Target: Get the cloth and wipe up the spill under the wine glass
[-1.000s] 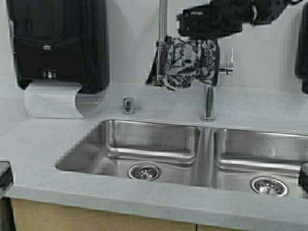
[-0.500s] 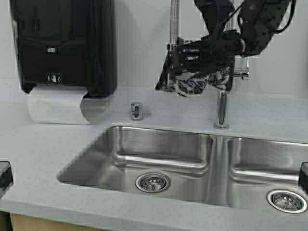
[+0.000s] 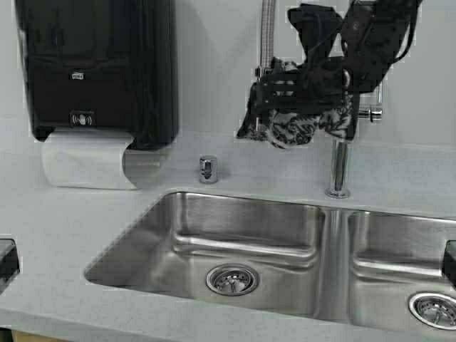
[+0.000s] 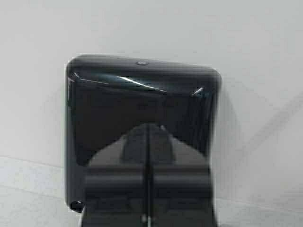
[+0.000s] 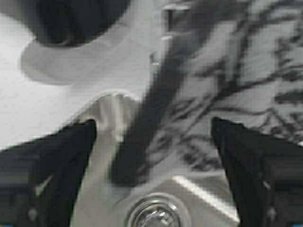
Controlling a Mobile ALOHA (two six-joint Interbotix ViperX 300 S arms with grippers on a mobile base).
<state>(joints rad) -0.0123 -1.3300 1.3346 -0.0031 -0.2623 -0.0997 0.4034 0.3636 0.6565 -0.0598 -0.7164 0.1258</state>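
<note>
The cloth (image 3: 299, 128), light grey with a dark leafy pattern, hangs bunched over the faucet (image 3: 338, 171) behind the sink. My right gripper (image 3: 285, 92) is right against its upper part and covers the top of it. In the right wrist view this gripper (image 5: 154, 137) is open, its black fingers (image 5: 61, 151) wide apart, and the cloth (image 5: 236, 94) with its dark hem fills the space ahead of them. My left gripper (image 4: 149, 142) is shut on nothing and faces the black dispenser (image 4: 142, 94). The wine glass and the spill are out of view.
A double steel sink (image 3: 178, 214) lies below the cloth, its drain (image 5: 154, 215) showing under the right gripper. A black paper towel dispenser (image 3: 100, 64) with white paper (image 3: 85, 160) hangs at the left. A small chrome button (image 3: 208, 169) stands on the grey counter (image 3: 57, 228).
The robot has driven closer, so the whole scene has grown and shifted right and down. My right gripper has dropped from above the cloth to level with its top.
</note>
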